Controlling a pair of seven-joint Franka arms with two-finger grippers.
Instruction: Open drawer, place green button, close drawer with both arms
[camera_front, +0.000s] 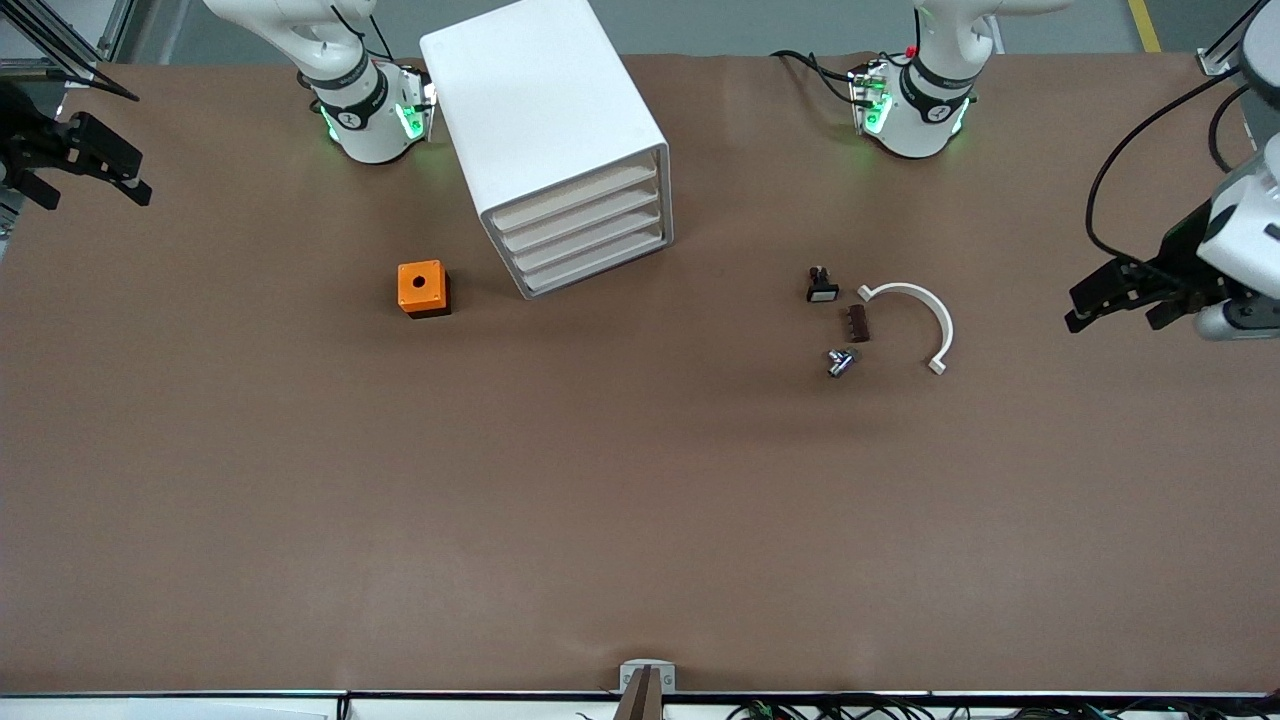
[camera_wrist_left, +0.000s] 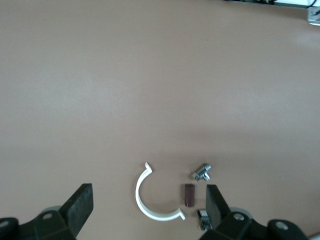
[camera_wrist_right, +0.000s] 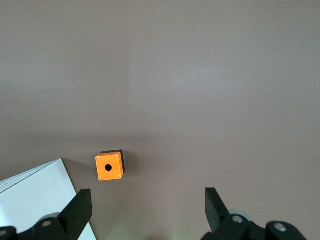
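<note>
Front view, drawer (camera_front: 590, 235) closed, button (camera_front: 841, 362) beside it

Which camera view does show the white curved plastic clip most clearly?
The left wrist view: the white curved plastic clip fills more of the picture there, its open arc unobstructed on the brown table. The front view shows it smaller, beside small dark parts. The right wrist view lacks it.

The brown matte table (camera_front: 640, 520) carries a white four-drawer plastic cabinet (camera_front: 545, 130), an orange box (camera_front: 422, 288), a white curved clip (camera_front: 920, 318) and small parts.
</note>
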